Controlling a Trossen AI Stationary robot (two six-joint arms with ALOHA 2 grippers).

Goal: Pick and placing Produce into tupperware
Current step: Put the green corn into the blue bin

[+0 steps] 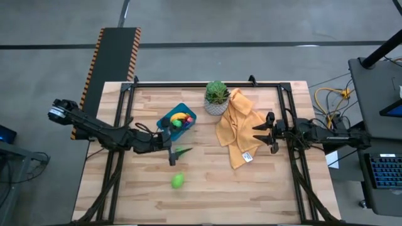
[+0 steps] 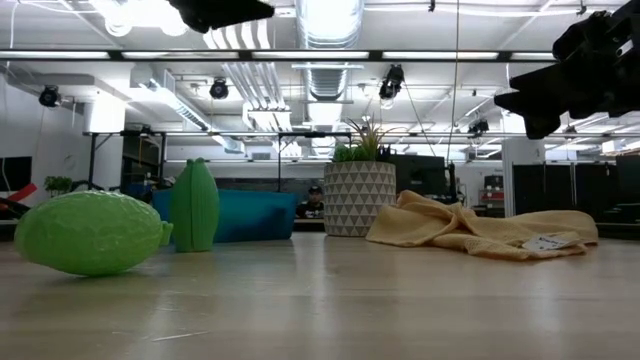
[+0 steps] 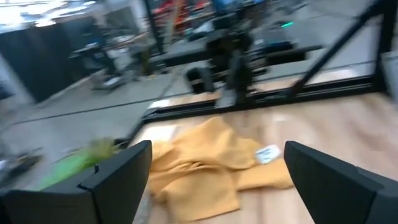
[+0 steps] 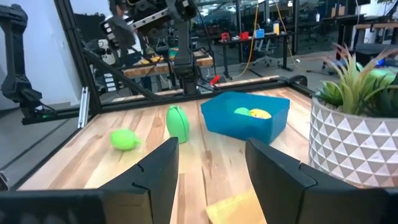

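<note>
Light is bright and even on the wooden table (image 1: pixel 207 188) in the high view, with only short, soft shadows beside the objects. In the low view, ceiling lamps (image 2: pixel 330 15) blow out to white glare, the 2 arms overhead read as dark silhouettes, and the near tabletop and the lime-green fruit (image 2: pixel 90 232) are soft and out of focus. The left wrist view is heavily smeared by motion blur: the yellow cloth (image 3: pixel 211 158) and the background streak, but the dark fingers (image 3: pixel 112 180) have fairly crisp edges. The right wrist view is sharper, the blue container (image 4: pixel 249 115) crisp, with slight bowing toward the edges.
</note>
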